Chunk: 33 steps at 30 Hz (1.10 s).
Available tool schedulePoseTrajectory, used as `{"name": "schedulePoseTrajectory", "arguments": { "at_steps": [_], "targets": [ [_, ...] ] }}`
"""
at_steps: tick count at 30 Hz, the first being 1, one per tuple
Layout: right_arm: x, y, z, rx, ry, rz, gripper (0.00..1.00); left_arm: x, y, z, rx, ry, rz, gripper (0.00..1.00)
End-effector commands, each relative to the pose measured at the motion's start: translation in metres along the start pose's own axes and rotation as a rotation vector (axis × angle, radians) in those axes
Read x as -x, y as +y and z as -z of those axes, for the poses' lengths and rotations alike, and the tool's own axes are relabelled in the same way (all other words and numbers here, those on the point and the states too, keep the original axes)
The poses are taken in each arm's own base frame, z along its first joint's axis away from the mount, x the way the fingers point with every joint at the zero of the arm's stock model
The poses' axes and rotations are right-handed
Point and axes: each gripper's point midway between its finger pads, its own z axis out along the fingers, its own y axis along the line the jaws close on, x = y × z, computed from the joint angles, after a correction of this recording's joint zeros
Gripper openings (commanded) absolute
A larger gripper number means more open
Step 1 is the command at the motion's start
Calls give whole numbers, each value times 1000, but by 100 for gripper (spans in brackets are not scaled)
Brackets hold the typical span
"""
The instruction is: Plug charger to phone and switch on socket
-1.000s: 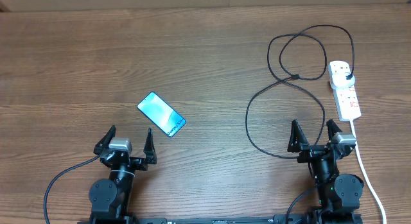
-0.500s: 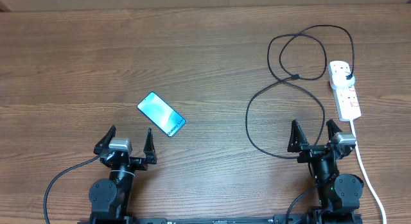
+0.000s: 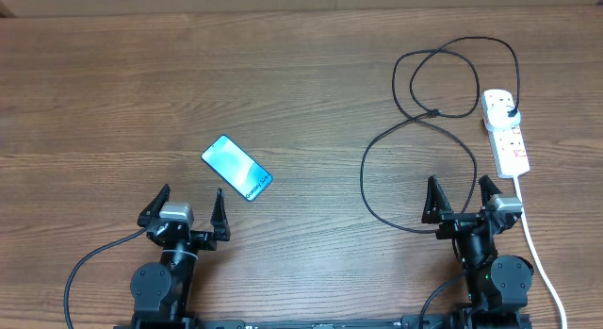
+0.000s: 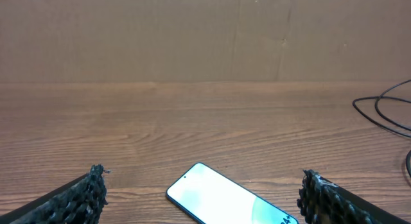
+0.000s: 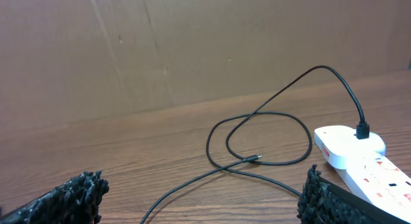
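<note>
Overhead, the phone [image 3: 236,168] lay flat on the table [image 3: 283,65], screen up, and every place below is given from it. Its long axis ran diagonally, from far-left to near-right, with the small lettering at the near-right end; which end carried the port could not be told.

The left gripper [image 3: 191,190] stood just on the near side of the phone, jaws spread wide and holding nothing. The right gripper [image 3: 459,183] sat well to the right of the phone, likewise spread wide and empty.

The charger [image 3: 363,183] sprawled in loose loops well to the right of the phone. Its small tip [image 5: 255,158] rested on the wood, far right of the phone and farther back. One strand ran along the table under the right gripper's open jaws, seemingly untouched.

The socket [image 3: 506,133] lay farthest right of the phone, its long axis running front to back. Of its outlets, only the rear one was filled, by a white adapter holding the black plug [image 5: 363,129]; the rest looked empty. The switch positions could not be read.

By judgement, the right arm was much nearer the tip, which had to travel leftward to the phone, while the left arm was better placed to steady the phone.
</note>
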Motion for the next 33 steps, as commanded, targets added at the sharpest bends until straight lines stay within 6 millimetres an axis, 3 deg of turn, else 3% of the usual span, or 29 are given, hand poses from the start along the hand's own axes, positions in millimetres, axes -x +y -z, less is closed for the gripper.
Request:
{"name": "schedulePoseTrajectory", "arguments": {
  "at_steps": [1,33],
  "targets": [
    [-2,-2,0,-8,-3,7,100,-1,0,0,-4,-6,-14,99],
    [-2,-2,0,-8,-3,8,100,6,-1,1,-8,-28,50,100]
  ]
}}
